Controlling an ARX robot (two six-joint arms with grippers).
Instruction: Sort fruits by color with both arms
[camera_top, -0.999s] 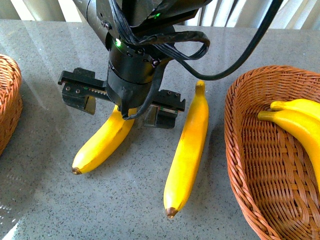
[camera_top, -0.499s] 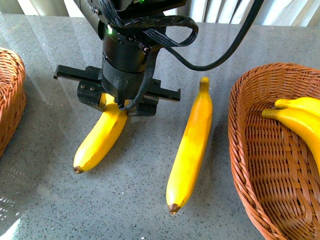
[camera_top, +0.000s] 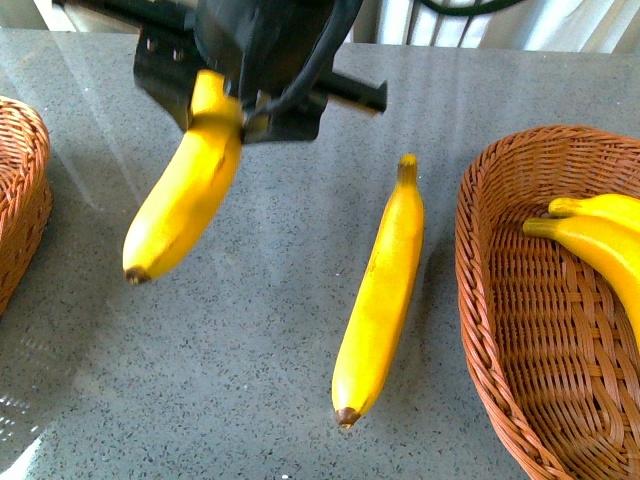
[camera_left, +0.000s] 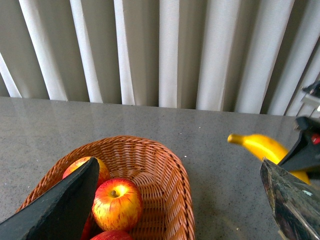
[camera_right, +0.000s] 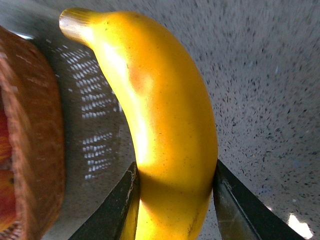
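Observation:
My right gripper (camera_top: 225, 95) is shut on a yellow banana (camera_top: 180, 195) and holds it in the air above the grey table, brown tip hanging down. In the right wrist view the banana (camera_right: 160, 125) fills the gap between both black fingers (camera_right: 112, 212). A second banana (camera_top: 382, 295) lies on the table beside the right basket (camera_top: 505, 330), which holds two more bananas (camera_top: 595, 245). My left gripper (camera_left: 180, 200) is open over the left basket (camera_left: 170, 170), which holds red apples (camera_left: 116, 202). The held banana also shows in the left wrist view (camera_left: 265, 147).
The left basket's rim (camera_top: 25, 200) shows at the front view's left edge. Pale vertical curtains (camera_left: 165, 50) hang behind the table's far edge. The grey speckled table (camera_top: 250, 380) lies between the two baskets.
My right gripper closed on the left banana and lifted it off the table, up and slightly left. The other banana and both baskets have not moved.

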